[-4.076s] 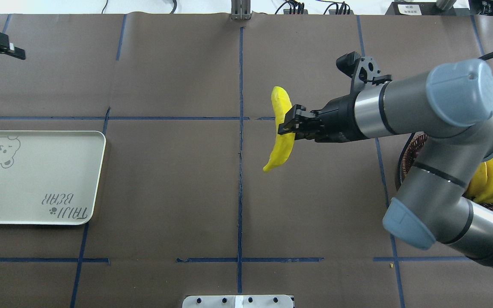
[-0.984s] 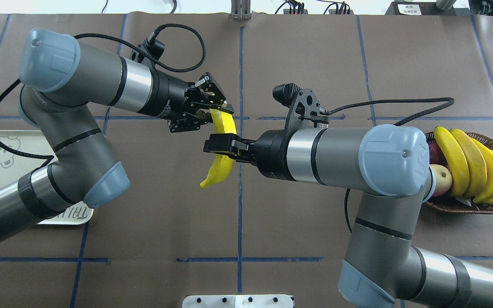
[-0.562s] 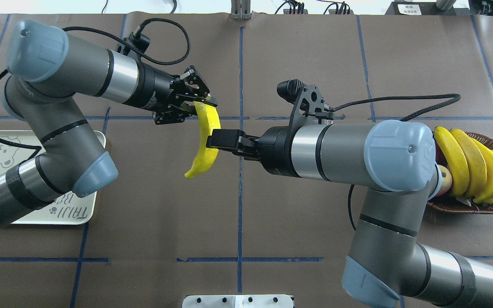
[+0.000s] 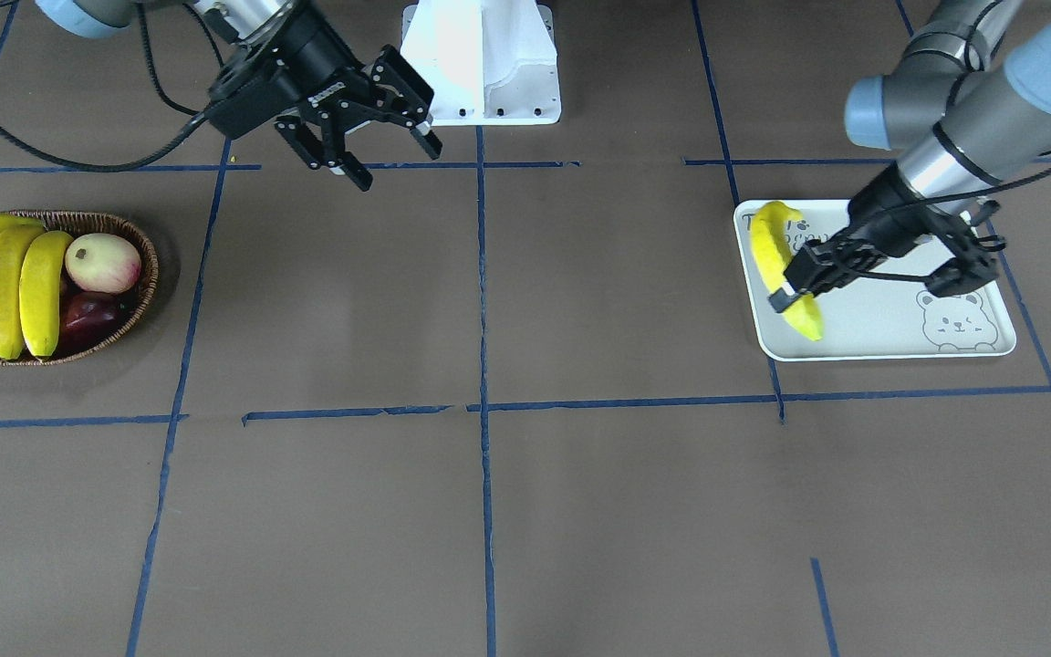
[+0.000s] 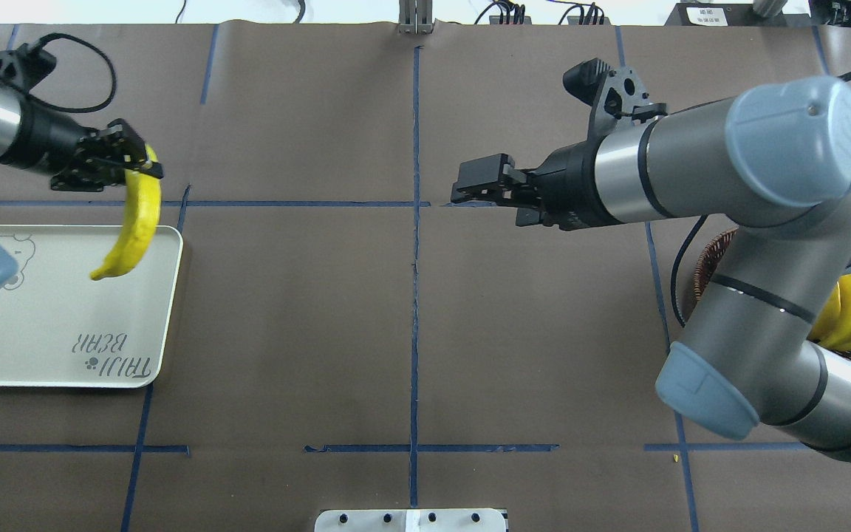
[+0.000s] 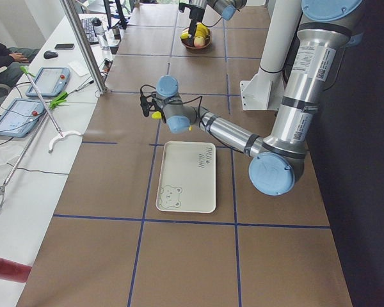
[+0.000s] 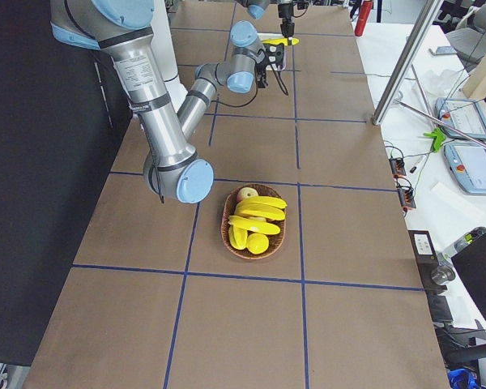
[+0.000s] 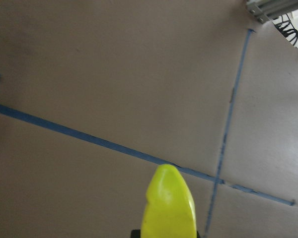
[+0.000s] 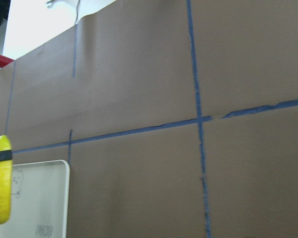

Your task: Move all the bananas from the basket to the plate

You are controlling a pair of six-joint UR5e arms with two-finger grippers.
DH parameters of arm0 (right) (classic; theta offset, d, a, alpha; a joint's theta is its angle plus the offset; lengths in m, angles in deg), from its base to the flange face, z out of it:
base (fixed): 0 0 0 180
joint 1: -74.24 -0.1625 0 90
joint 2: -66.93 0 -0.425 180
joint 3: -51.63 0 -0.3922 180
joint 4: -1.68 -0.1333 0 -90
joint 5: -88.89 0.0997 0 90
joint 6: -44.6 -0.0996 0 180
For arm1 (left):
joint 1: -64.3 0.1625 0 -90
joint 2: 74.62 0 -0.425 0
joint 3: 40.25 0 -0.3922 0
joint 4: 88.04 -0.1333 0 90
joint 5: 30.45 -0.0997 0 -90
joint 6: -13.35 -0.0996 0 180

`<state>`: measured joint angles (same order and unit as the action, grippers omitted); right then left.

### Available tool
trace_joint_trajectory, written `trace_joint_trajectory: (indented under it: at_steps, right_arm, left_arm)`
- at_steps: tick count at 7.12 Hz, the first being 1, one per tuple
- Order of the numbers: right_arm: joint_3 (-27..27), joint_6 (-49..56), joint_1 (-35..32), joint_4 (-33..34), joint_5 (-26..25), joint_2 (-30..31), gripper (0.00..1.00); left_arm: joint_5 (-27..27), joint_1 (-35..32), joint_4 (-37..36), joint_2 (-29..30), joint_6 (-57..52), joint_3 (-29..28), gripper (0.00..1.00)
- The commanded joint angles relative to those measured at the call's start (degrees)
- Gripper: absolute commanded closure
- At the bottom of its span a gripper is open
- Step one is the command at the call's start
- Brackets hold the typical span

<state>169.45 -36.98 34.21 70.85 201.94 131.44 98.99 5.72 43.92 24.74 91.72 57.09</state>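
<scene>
One banana hangs by its upper end from my left gripper, which is shut on it. Its lower tip is above the far right corner of the white plate. The front view shows that banana over the plate's edge, with my left gripper across it. My right gripper is open and empty above mid-table, seen also from the front. Three bananas lie in the wicker basket. From overhead my right arm covers most of the basket.
A pink-white peach and a dark red fruit share the basket. The white robot base stands at the table's robot-side edge. Blue tape lines cross the brown cover. A side bench with tablets runs along the operators' side.
Both grippers were on the banana at mid-table. My right gripper let go and drew back right. My left arm carried the banana leftwards to above the plate's corner.
</scene>
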Motion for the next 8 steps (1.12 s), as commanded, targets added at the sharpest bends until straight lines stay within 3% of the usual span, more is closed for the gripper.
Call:
trace_joint_trajectory:
  at_steps: [1,2,4,8]
  right_arm:
    - [0.2,5.0,-3.6,7.8,3.9,1.1,0.00]
    - [0.0,5.5,-3.7,7.9,3.8,1.1,0.00]
    - [0.0,5.5,-3.7,7.9,3.9,1.8,0.00]
    - [0.1,5.5,-3.7,7.9,3.9,2.0,0.00]
  left_arm:
    - [-10.3,-1.2,-0.2,-11.6,-11.7,-2.2,1.00]
    - [-14.3,-1.2,-0.2,-12.7,-13.9,-4.7,1.00]
    - [-14.7,-0.9,0.0,-12.0,-14.2,-8.3,1.00]
    - [-14.0,1.4,0.0,-12.3,-13.8,-9.0,1.00]
